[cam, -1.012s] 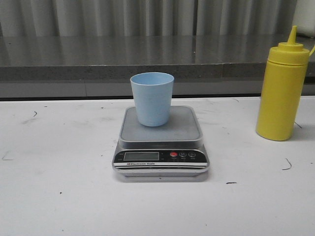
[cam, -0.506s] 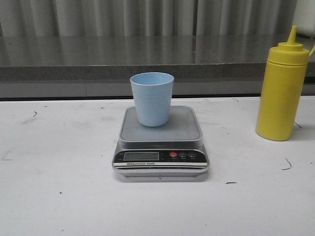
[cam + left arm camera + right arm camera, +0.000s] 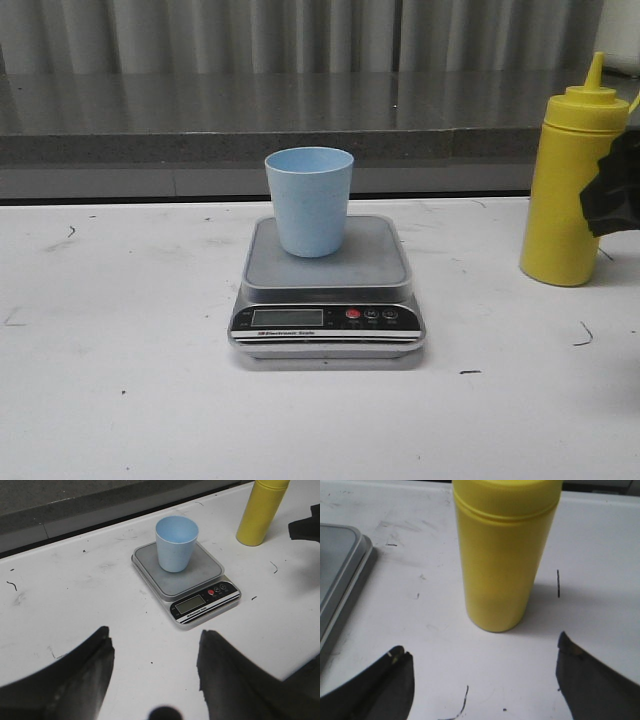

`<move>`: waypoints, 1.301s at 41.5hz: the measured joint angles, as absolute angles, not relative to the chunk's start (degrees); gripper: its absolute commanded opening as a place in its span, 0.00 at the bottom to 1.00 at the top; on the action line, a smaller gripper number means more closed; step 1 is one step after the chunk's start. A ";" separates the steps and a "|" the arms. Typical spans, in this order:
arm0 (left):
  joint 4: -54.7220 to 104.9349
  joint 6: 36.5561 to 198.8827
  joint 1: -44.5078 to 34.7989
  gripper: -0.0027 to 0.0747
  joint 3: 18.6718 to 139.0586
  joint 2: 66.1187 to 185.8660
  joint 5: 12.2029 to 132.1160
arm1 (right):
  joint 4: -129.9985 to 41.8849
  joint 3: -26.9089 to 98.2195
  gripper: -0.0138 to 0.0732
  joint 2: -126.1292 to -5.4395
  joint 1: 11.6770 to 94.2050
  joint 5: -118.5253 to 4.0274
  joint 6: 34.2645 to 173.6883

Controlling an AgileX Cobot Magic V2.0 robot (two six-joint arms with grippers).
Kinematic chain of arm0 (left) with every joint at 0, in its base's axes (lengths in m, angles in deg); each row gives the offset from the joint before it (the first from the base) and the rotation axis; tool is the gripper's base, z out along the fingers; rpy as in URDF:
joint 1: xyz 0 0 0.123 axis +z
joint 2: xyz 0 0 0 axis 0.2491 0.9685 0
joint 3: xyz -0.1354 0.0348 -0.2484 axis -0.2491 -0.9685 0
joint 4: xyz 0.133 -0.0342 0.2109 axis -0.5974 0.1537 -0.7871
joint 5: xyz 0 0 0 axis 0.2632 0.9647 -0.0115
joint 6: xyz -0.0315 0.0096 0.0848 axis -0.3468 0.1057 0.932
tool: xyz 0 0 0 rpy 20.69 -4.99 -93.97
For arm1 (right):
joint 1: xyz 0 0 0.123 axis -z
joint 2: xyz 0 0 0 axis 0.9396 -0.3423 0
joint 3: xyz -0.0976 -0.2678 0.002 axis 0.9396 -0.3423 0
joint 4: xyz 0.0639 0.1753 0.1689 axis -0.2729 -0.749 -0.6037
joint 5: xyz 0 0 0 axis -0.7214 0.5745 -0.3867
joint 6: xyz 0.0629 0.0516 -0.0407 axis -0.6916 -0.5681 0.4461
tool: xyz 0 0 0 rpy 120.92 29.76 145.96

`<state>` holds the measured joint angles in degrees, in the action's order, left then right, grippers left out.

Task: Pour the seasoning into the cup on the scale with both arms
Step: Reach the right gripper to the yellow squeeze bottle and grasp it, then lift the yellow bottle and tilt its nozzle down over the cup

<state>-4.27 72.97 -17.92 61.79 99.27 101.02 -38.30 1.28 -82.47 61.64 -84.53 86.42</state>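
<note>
We count one yellow bottle [image 3: 573,190], one blue cup [image 3: 309,201] and one scale [image 3: 327,290] with three buttons [image 3: 371,314], one red and two dark. We also count two grippers, left [image 3: 155,672] and right [image 3: 485,680].

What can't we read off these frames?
- Scale LCD reading: too small in the front and left wrist views.
- Cup contents: rim hides the inside from the front.
- Seasoning bottle nozzle: cut off by the right wrist view's edge.
- Right claw: only a dark sliver at the front view's edge.
</note>
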 measured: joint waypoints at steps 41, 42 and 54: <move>-4.27 72.97 -17.92 0.51 61.79 99.27 101.02 | -38.56 9.10 0.85 -113.71 61.55 -122.14 80.89; -4.27 72.97 -17.92 0.51 61.79 99.27 101.02 | -38.56 9.81 0.85 -114.44 61.55 -122.27 80.89; -4.27 72.97 -17.92 0.51 61.79 99.27 101.02 | -38.56 14.93 0.77 -119.56 61.55 -123.05 80.89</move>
<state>-4.27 72.97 -17.92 61.79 99.27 101.02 -38.56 14.93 -119.56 61.55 -123.05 80.89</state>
